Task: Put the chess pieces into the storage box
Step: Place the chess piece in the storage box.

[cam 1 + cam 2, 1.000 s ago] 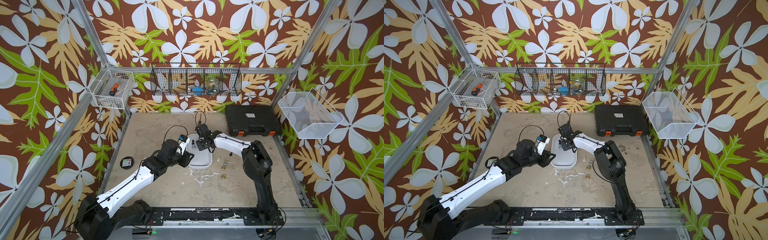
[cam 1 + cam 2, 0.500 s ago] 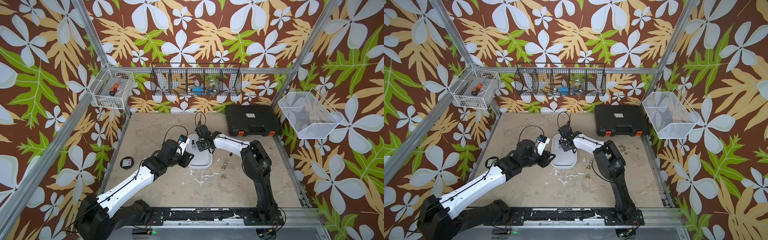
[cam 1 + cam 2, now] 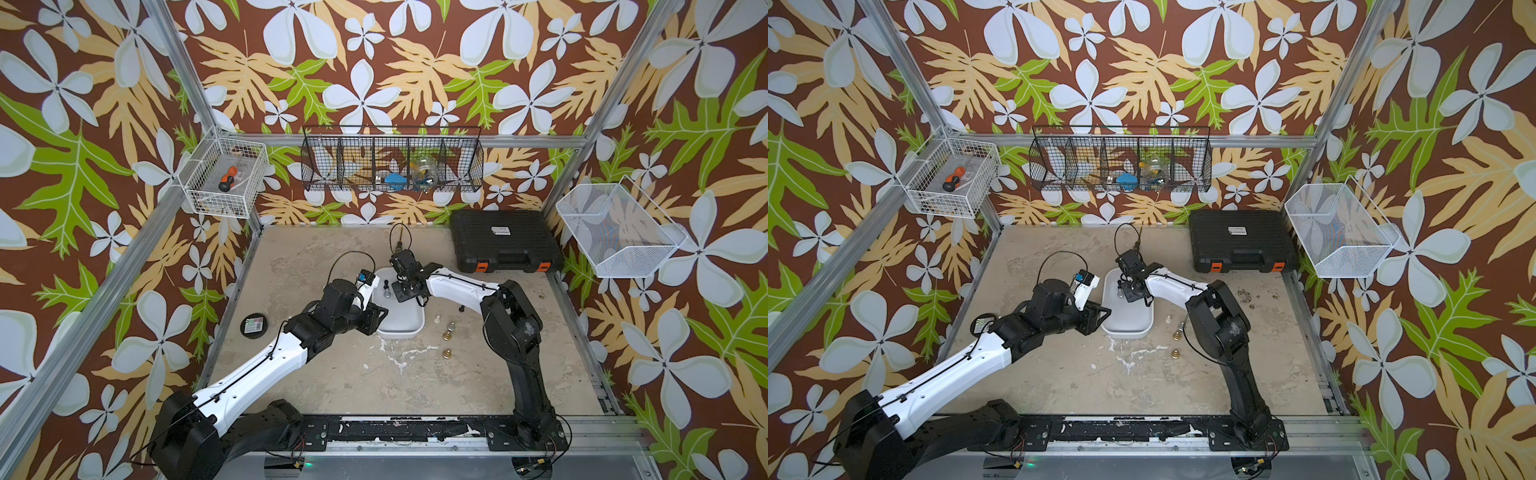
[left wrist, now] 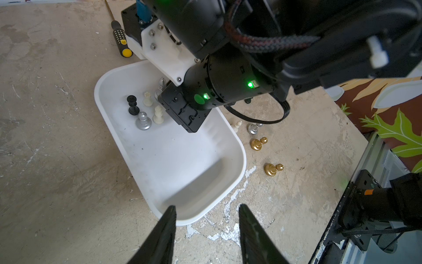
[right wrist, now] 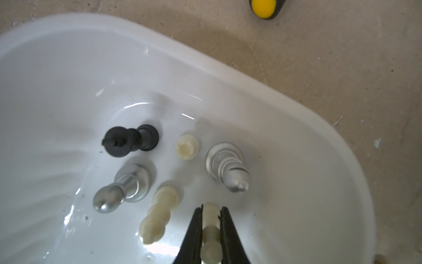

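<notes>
where bare, scuffed beige tabletop (image 3: 374,386); floral walls (image 3: 374,62)

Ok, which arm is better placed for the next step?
Right. The right gripper is shut on a cream piece over the storage box; the left gripper is open and empty beside it.

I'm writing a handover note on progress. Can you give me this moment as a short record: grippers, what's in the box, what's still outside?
right gripper: shut on a held cream piece, above the storage box
left gripper: open, empty, by the box's rim
standing in box: black piece, two silver pieces, two cream pieces
on table beside box: two gold pieces, loose silver piece, loose cream piece, small dark piece
other: screwdriver on table beyond the box
</notes>
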Motion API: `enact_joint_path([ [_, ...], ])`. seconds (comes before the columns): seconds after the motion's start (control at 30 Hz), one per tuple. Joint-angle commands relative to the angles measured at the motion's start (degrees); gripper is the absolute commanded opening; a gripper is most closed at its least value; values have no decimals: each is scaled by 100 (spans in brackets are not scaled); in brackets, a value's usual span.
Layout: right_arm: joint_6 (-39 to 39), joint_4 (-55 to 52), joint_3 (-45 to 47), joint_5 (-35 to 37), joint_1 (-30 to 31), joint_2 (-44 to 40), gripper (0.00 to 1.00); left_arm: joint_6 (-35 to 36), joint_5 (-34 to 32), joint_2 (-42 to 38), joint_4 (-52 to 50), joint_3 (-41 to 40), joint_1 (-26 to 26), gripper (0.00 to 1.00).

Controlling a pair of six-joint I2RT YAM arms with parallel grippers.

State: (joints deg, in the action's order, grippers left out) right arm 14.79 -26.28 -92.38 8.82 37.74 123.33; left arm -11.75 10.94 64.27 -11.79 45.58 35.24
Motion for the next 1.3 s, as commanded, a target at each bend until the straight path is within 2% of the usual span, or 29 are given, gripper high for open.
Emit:
enact_joint_path([
  [0.0, 25, 49, -17, 67, 6, 14, 13, 30, 49, -22, 45, -6, -9, 47],
  [0.8, 16, -34, -48, 10, 14, -283, 32, 38, 57, 7, 45, 7, -9, 47],
  [0.97, 92, -193, 56, -197, 14, -890, 33, 17, -60, -66, 54, 14, -9, 48],
  [1.1, 173, -50, 720, -163, -52, -1890, 34, 39, -13, -218, 147, -34, -13, 50],
  [1.27, 265, -45, 1713, -458, -785, -2838, 35, 20, -34, -199, 213, -2, 13, 53],
])
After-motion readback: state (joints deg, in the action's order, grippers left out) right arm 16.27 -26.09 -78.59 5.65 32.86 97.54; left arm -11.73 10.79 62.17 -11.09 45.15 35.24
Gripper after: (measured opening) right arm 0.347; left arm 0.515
